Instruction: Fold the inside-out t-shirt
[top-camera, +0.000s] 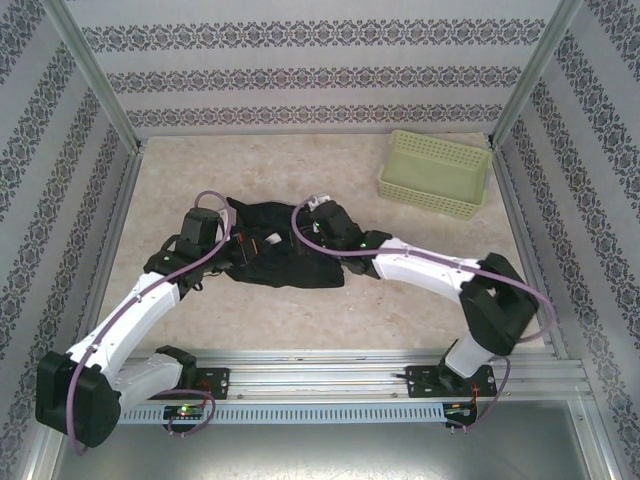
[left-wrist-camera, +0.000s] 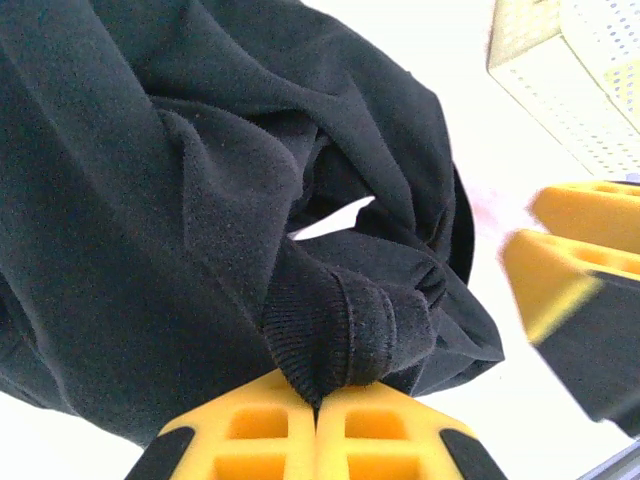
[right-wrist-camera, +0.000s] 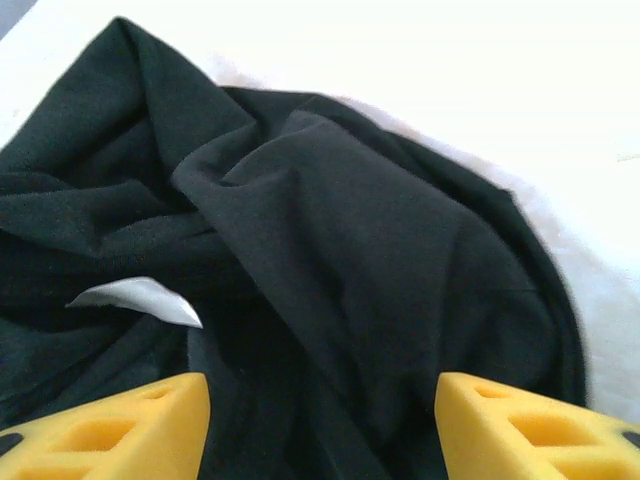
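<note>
The inside-out t-shirt (top-camera: 275, 250) lies crumpled and black on the table between my two arms. My left gripper (left-wrist-camera: 318, 400) is shut on a ribbed edge of the t-shirt (left-wrist-camera: 340, 320), the fabric bunched right above its yellow fingertips. My right gripper (right-wrist-camera: 322, 430) stands open just over the t-shirt (right-wrist-camera: 360, 260), and nothing is pinched between its fingers. A small white tag (right-wrist-camera: 140, 298) shows left of it. From above, the left gripper (top-camera: 228, 250) is at the shirt's left side and the right gripper (top-camera: 315, 225) at its upper right.
A pale green perforated basket (top-camera: 435, 175) stands at the back right of the table, apart from the shirt; its corner (left-wrist-camera: 575, 80) shows in the left wrist view. Patterned walls enclose the table on three sides.
</note>
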